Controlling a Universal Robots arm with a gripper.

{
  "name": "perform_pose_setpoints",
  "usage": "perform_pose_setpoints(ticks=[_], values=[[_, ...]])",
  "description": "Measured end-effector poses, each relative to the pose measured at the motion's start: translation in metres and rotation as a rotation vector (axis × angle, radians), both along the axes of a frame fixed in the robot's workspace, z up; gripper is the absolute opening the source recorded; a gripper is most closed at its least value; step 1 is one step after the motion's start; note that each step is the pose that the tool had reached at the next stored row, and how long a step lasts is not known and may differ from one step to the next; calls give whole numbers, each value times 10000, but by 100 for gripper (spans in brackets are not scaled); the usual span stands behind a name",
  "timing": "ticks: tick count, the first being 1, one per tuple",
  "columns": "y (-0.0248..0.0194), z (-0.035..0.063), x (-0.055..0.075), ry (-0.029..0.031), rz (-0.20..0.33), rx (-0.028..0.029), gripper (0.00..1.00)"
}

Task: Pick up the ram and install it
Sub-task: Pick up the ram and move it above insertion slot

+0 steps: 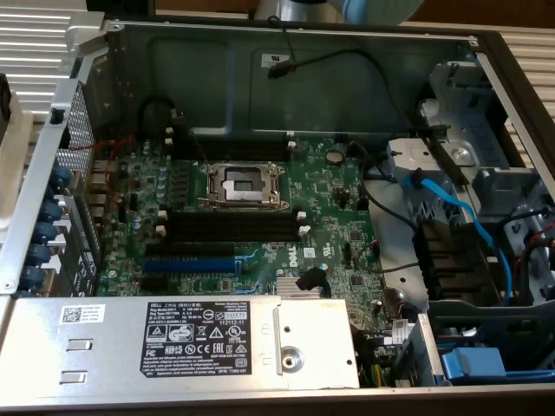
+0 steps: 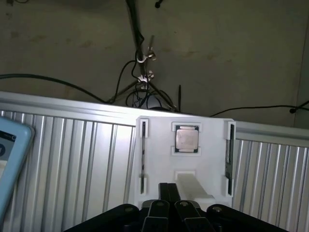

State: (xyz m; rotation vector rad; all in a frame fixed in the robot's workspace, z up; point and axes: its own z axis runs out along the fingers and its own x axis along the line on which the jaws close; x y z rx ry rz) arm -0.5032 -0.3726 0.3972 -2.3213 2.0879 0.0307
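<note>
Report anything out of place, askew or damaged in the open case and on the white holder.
Nothing looks damaged or spilled. In the case, the memory slots stand empty, and one black cable ends loose against the rear wall. On the white holder, both ram sticks sit straight in their grooves.

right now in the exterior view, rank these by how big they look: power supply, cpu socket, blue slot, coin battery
1. power supply, largest by far
2. cpu socket
3. blue slot, about as long as the socket is wide, but much thinner
4. coin battery, smallest
</note>
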Motion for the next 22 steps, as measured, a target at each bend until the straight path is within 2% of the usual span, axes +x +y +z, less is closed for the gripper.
perform_pose_setpoints(ticks=[6, 11, 15, 22], values=[[0, -41, 0, 87, 0, 0, 10], [-1, -102, 0, 233, 0, 0, 10], [-21, -166, 6, 323, 1, 1, 10], [-55, -258, 167, 414, 8, 3, 10]])
